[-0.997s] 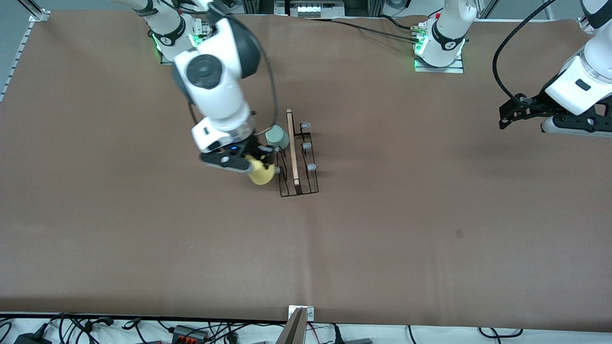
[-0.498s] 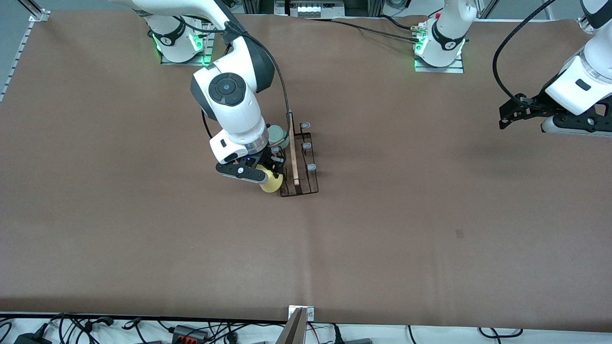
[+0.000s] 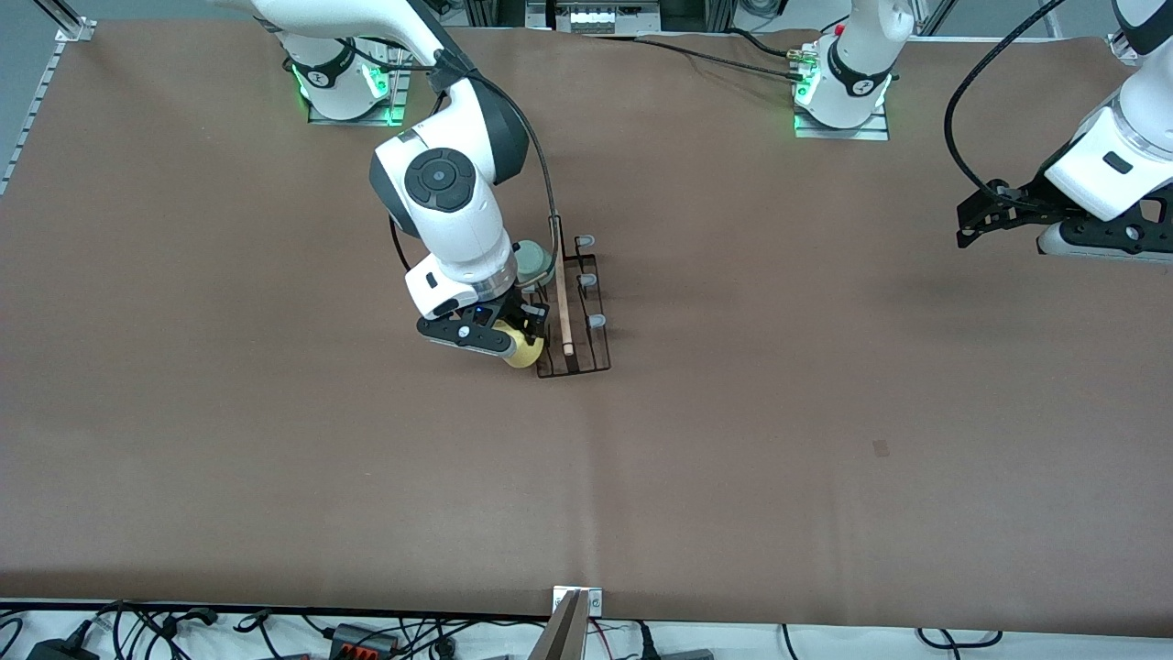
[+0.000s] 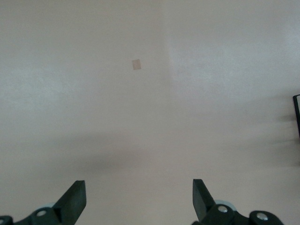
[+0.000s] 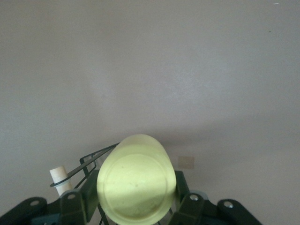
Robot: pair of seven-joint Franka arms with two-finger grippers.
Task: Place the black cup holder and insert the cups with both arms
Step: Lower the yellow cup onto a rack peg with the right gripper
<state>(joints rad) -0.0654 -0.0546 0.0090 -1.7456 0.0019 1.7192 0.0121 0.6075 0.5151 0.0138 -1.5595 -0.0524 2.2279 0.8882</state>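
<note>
The black cup holder [image 3: 574, 307] stands on the brown table [image 3: 733, 440], about midway between the two ends and closer to the edge where the robot bases stand than to the camera's edge. A light wooden rod [image 3: 560, 280] runs along its top. Three small pale pegs [image 3: 596, 322] stick out on the side facing the left arm's end.

The right gripper [image 3: 518, 337] is down at the rack, on the side facing the right arm's end, by the rack corner nearest the camera. Its fingers [image 5: 89, 199] are squeezed on a yellow cup [image 3: 523, 352]. In the right wrist view the yellow cup [image 5: 136, 185] is held upside down with its flat bottom facing the camera, and a bit of black wire and the end of the rod show next to it.

A mint green cup [image 3: 531, 262] sits on the same side of the rack, farther from the camera than the yellow one.

The left gripper [image 3: 973, 223] waits in the air over the left arm's end of the table. Its fingers [image 4: 75, 199] are spread wide and hold nothing.
</note>
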